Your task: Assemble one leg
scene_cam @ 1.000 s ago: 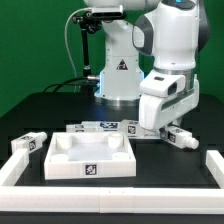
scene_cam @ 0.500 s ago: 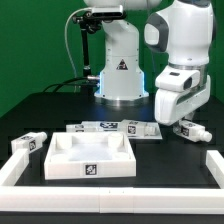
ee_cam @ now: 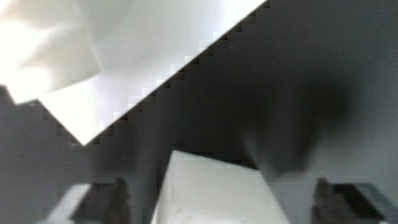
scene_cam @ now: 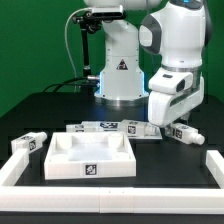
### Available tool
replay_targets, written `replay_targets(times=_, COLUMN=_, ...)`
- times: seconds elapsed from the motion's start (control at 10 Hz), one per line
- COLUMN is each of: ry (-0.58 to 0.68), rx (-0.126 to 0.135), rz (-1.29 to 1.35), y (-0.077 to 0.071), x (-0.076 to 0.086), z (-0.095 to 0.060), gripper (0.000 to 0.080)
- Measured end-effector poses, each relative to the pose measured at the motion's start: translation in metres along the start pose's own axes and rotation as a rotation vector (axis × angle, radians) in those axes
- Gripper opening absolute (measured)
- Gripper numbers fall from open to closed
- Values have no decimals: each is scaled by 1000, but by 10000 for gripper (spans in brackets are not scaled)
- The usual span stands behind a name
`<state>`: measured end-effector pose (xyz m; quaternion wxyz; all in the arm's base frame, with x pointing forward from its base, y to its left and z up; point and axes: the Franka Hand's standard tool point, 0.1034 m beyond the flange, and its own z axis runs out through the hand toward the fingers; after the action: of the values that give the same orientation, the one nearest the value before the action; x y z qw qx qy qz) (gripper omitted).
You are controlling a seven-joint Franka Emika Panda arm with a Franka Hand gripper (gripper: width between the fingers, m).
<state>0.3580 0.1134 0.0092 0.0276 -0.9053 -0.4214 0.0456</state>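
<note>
My gripper (scene_cam: 170, 128) hangs low over the table at the exterior view's right. It is letting go of a leg (scene_cam: 187, 133), a stubby white block with a tag, which sticks out to the right of the fingers. In the blurred wrist view the leg (ee_cam: 214, 190) sits between my two dark fingers (ee_cam: 107, 200), with my gripper (ee_cam: 222, 205) around it. One more leg lies at the exterior view's left. The large square white tray (scene_cam: 62, 163) stands in the middle front.
The marker board (scene_cam: 112, 127) lies behind the tray. White bars run along the left (scene_cam: 14, 172) and right (scene_cam: 213, 166) edges. The robot base (scene_cam: 118, 70) stands at the back. A blurred white part (ee_cam: 107, 70) fills part of the wrist view.
The gripper swung right with the leg, then came back left. The leg moved with it. The tray and the other legs have not moved.
</note>
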Motion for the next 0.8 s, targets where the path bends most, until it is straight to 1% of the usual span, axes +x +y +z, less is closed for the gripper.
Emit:
replay_targets(times=0.1, ry=-27, rx=5, rz=30, y=10, x=-5, z=-11, gripper=620)
replay_targets(times=0.2, ry=-68, rx=20, rz=85, y=22, x=-13, z=-26, gripper=641)
replay_targets(times=0.3, ry=-86, rx=32, rz=128, y=38, x=-22, z=-42, gripper=641)
replay_targets(times=0.4, ry=-85, rx=38, rz=139, y=52, x=-32, z=-57, gripper=647)
replay_targets(times=0.5, ry=-82, rx=34, rz=156, y=57, x=-35, z=-68, gripper=647)
replay_targets(times=0.6, ry=-71, rx=35, rz=168, y=59, x=-36, z=-71, gripper=649)
replay_targets(times=0.8, ry=-76, rx=39, rz=163, y=57, x=-36, z=-68, gripper=649)
